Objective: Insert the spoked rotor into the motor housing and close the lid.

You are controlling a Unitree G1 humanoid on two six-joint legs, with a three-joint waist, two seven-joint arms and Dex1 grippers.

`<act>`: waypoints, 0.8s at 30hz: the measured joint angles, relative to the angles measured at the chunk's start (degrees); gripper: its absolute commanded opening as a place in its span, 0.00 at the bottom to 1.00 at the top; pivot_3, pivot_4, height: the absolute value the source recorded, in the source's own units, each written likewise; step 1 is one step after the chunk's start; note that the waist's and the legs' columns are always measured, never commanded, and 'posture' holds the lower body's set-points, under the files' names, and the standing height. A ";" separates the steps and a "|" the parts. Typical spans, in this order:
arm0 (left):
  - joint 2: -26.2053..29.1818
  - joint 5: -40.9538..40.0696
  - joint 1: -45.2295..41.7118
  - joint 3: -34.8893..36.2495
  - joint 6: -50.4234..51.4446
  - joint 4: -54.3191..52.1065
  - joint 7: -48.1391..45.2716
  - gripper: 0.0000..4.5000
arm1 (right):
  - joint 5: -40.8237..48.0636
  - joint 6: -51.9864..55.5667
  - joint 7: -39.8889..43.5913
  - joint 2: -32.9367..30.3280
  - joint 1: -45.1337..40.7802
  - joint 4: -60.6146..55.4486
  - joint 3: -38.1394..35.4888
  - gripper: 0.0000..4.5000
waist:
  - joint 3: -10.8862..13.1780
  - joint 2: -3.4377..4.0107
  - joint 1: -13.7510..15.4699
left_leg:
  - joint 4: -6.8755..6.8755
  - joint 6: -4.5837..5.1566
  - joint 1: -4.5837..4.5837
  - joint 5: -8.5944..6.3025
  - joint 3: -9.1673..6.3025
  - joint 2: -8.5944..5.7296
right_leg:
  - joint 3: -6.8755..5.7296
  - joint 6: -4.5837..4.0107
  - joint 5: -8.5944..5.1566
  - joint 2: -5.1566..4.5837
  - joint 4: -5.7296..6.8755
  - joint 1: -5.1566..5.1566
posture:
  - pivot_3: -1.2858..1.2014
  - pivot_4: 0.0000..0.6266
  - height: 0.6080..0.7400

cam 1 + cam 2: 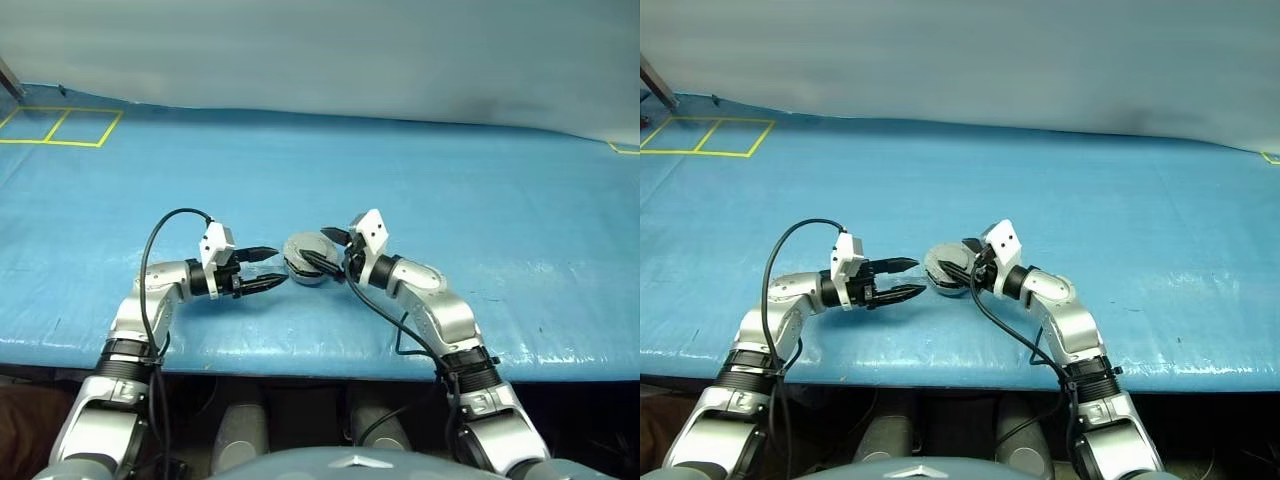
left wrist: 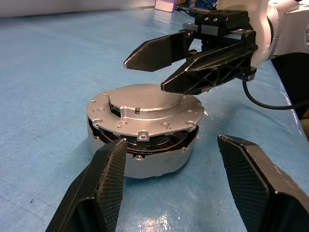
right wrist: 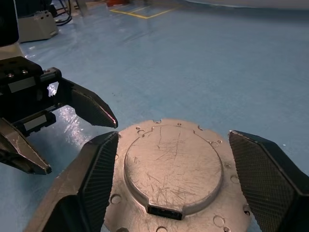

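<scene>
While lid [image 2: 145,113] covers housing [image 2: 140,162], rotor hidden

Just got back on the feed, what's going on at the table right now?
The lid lies plain face up on the motor housing, sitting tilted, with a gap showing the windings on one side. The right gripper hangs just above it with open jaws. The left gripper waits beside the housing, jaws open too.

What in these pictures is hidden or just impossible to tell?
- The spoked rotor: the lid lies on the motor housing and covers the inside in both wrist views.
- Whether the lid sits fully down: the left wrist view shows a gap under its edge.
- Lid's underside: faces down, hidden.
- Head views: the right gripper overlaps the housing.
</scene>
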 measured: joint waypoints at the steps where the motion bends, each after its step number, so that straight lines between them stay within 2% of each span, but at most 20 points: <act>1: 0.09 -0.01 0.00 0.04 0.00 0.00 0.00 0.73 | -0.09 0.00 -0.28 0.16 -0.01 0.00 0.04 0.99 | 0.00 0.00 0.00 | 0.00 0.00 0.00 0.00 0.00 0.00 | 0.00 0.02 -0.01 0.00 0.00 0.00 | 0.52 0.24 1.00; 13: 0.25 -0.01 0.11 0.19 -0.04 0.00 0.57 0.73 | -2.65 -1.39 -2.29 1.60 0.11 2.92 2.37 0.99 | -0.01 -0.01 -0.02 | -0.03 0.00 0.03 0.00 0.00 0.00 | 0.00 0.01 -0.05 0.00 0.00 0.00 | 0.52 0.24 1.00; 16: 0.43 -0.01 0.29 0.33 -0.13 0.00 0.90 0.73 | -2.67 -1.77 -2.48 1.86 0.10 3.35 2.11 0.86 | -0.01 -0.01 -0.04 | -0.03 0.00 0.04 0.00 -0.01 0.01 | 0.00 0.01 -0.06 0.00 0.00 0.00 | 0.52 0.24 1.00; 19: 0.48 -0.02 0.63 0.62 -0.22 0.00 1.23 0.73 | -2.64 -1.76 -2.61 1.88 0.09 3.64 1.55 0.67 | -0.01 -0.01 -0.04 | -0.03 0.00 0.03 0.00 0.00 0.01 | 0.00 0.01 -0.06 0.00 0.00 0.00 | 0.52 0.24 1.00; 24: 0.64 -0.06 1.21 0.84 -0.28 0.00 1.64 0.73 | -2.71 -1.51 -2.13 1.37 -0.03 3.34 1.78 0.67 | -0.01 -0.01 -0.04 | -0.06 0.00 0.03 0.00 -0.01 0.01 | 0.00 -0.01 -0.07 0.00 0.00 -0.01 | 0.52 0.24 1.00</act>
